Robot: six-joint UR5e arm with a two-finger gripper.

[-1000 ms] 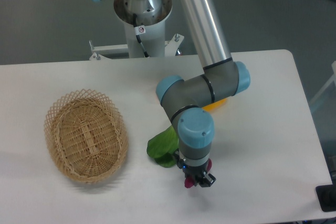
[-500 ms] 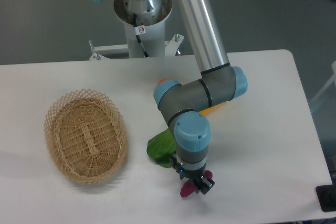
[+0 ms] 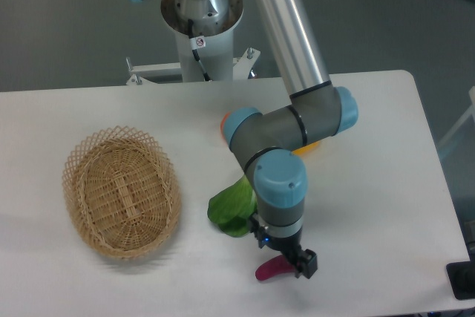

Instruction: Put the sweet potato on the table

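Resting on the table (image 3: 386,206) now, your sweet potato (image 3: 270,269) shows more than before.
It lies roughly left-right, beside the gripper (image 3: 300,266), which is open.

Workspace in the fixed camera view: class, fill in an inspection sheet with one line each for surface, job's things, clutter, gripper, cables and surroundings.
Surface: large white tabletop with rounded corners, matte, no spills seen.
Job's things: small curved magenta-purple sweet potato lies near the table's front edge, partly hidden by the gripper.
Clutter: oval woven wicker basket at left, nothing seen inside; green leafy vegetable beside the arm; yellow-orange vegetable and an orange fruit, both mostly hidden behind the arm.
Gripper: black two-finger gripper low at the sweet potato's right end; it is open.
Cables: black cable on the robot's white pedestal.
Surroundings: grey floor; dark object at the right edge.
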